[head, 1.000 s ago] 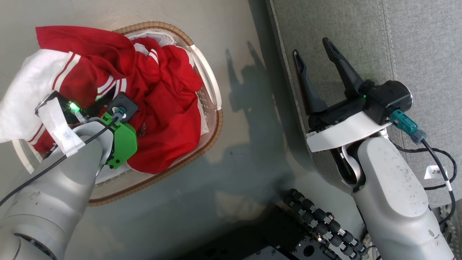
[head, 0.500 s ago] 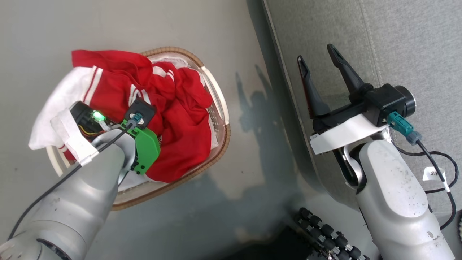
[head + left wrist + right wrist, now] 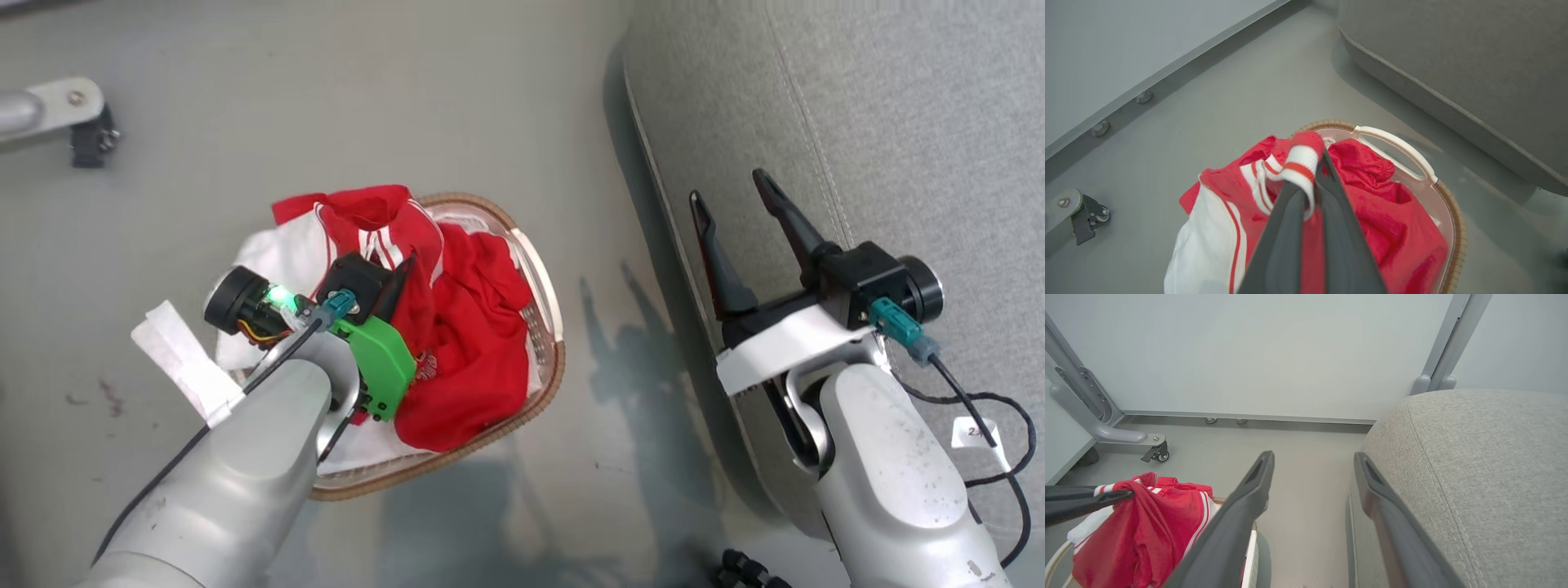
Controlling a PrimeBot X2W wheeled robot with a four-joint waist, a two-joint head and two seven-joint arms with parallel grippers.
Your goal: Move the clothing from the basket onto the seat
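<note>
pinching red clothing [image 3: 1372, 212] between two left fingers [image 3: 1280, 237], one basket [image 3: 1396, 146], one seat [image 3: 1453, 61]

Red clothing [image 3: 469, 367] of thin, faintly shiny cloth carries white ribbed stripe trim. The basket [image 3: 1396, 143] is cream perforated plastic, smooth, with a brown woven rim. The seat [image 3: 898, 98] is coarse grey woven fabric with stitched seams. The floor [image 3: 408, 98] looks smooth and slightly glossy. The right gripper [image 3: 728, 186] has matt dark fingers [image 3: 717, 261]; its pale forearm [image 3: 890, 457] is smooth and speckled with dark marks.
</note>
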